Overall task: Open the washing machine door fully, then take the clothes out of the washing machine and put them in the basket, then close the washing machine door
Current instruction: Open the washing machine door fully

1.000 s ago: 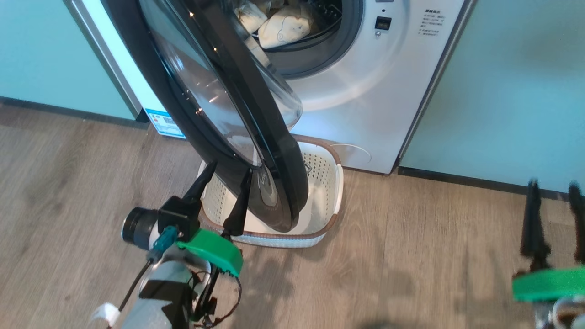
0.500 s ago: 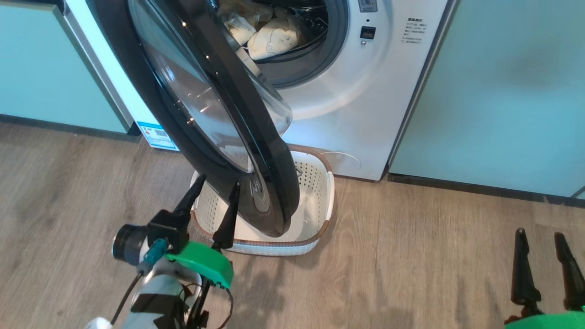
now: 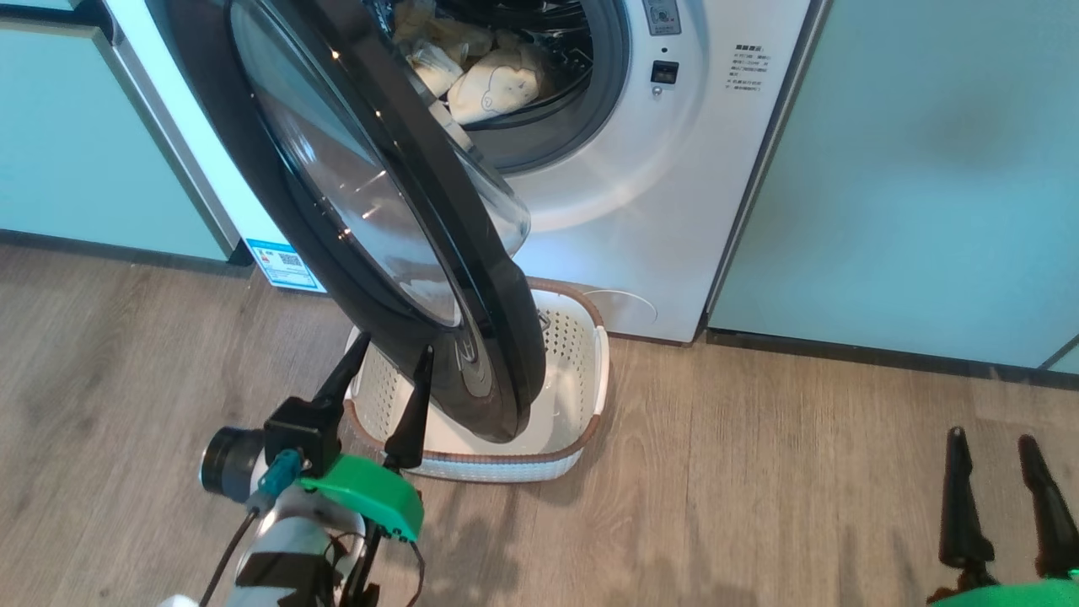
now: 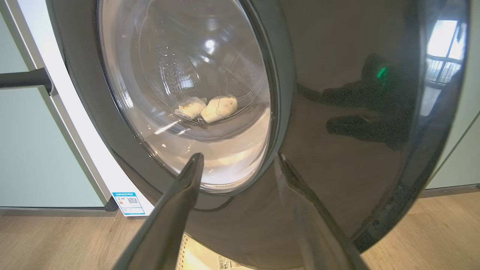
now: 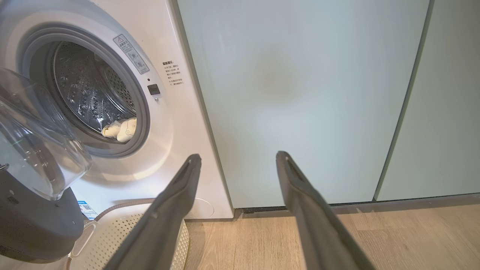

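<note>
The camera shifted. Left gripper [image 3: 394, 346], fingers apart, sits by the hard-looking, slippery washing machine door [image 3: 497, 354]; push its rim.

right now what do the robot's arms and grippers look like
left gripper: two long tapered black fingers on a black block, bright green mount, teal connector, thin black cables, pale forearm. right gripper: same black fingers and green mount.

Glossy black rim and clear smooth glass on the washing machine door [image 3: 506, 354]; the washing machine [image 3: 641, 194] has a smooth white shell and perforated steel drum [image 5: 90, 90]; soft cloth clothes [image 3: 493, 88]; perforated plastic basket [image 3: 566, 329]; matt wood-grain floor [image 3: 759, 472]
</note>
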Robot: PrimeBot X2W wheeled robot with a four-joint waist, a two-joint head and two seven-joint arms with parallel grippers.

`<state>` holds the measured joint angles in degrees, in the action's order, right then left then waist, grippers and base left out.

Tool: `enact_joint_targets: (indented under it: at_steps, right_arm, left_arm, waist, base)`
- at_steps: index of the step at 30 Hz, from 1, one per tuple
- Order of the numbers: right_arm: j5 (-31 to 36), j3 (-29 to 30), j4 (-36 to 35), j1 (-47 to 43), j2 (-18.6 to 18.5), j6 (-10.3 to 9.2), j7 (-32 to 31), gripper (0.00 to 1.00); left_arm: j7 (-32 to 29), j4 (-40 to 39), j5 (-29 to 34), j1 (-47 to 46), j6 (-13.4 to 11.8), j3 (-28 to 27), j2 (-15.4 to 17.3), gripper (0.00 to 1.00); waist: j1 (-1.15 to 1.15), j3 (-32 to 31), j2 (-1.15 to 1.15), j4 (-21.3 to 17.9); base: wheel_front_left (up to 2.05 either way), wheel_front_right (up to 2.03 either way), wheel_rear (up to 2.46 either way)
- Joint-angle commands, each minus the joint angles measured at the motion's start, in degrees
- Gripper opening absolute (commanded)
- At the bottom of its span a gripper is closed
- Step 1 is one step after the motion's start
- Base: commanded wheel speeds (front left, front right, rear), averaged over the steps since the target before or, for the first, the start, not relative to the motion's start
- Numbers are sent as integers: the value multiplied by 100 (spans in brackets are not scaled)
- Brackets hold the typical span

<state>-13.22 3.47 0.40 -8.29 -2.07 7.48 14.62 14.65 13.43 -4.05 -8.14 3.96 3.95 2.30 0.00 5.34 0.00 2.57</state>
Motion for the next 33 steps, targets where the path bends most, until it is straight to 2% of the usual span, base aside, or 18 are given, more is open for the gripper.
enact_joint_targets:
  at_steps: [1, 8, 9, 10, 26, 30, 33]
  right_arm:
    - [-23, -146, -180, -8, -81, 1, 38, 100]
    - [-16, -196, -166, -30, -81, 1, 38, 100]
    - [-15, -197, -172, -26, -81, 1, 38, 100]
    - [-15, -197, -177, -23, -81, 1, 38, 100]
    - [-13, -161, -193, -9, -81, 1, 38, 100]
    - [-9, -164, -192, 0, -81, 1, 38, 100]
    - [-10, -157, -193, 11, -81, 1, 38, 100]
  left_arm:
    - [35, -174, 19, -122, 21, -195, 67, 100]
    - [35, -162, 14, -116, 8, -194, 65, 100]
    - [35, -160, 14, -118, 6, -194, 64, 61]
    - [35, -155, 10, -118, 7, -193, 64, 0]
    - [35, -103, -20, -214, 17, -251, 68, 0]
    - [35, -358, 67, -338, -75, -355, 129, 0]
    - [35, -834, 175, -490, -222, -469, 191, 0]
  waist:
    - [0, -3, 0, -2]
    - [0, -22, 0, -32]
    - [0, -20, 0, -37]
    - [0, -18, 0, -42]
    - [0, -7, 0, -73]
    - [0, 3, 0, -73]
    - [0, 15, 0, -71]
  base:
    - [0, 0, 0]
    - [0, 0, 0]
    - [0, 0, 0]
    - [0, 0, 0]
    - [0, 0, 0]
    - [0, 0, 0]
    - [0, 0, 0]
